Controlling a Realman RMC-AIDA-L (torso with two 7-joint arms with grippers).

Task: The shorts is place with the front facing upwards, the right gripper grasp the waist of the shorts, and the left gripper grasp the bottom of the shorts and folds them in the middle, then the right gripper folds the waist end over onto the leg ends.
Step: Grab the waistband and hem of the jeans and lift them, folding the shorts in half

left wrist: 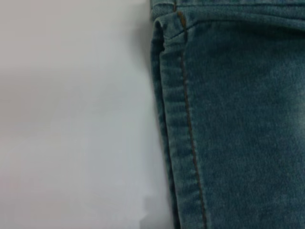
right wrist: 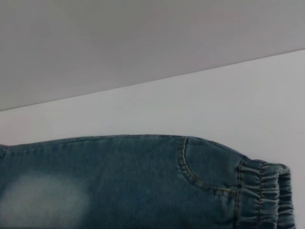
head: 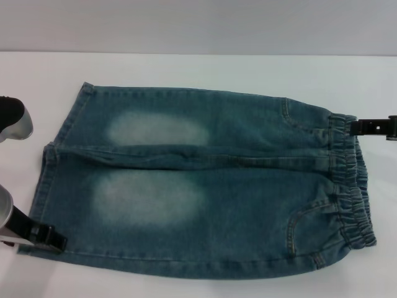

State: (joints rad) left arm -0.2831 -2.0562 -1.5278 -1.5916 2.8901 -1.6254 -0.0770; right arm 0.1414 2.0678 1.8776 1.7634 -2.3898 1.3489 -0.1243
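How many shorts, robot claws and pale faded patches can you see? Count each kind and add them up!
Shorts: 1, the blue denim shorts lying flat on the white table.
Robot claws: 2, the left claw at the leg hem corner and the right claw at the elastic waist.
Pale faded patches: 2, far patch and near patch.
Total: 5

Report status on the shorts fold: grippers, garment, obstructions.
Left gripper at near leg hem corner; right gripper at far waistband end. Shorts flat, unfolded. Nothing in the way.
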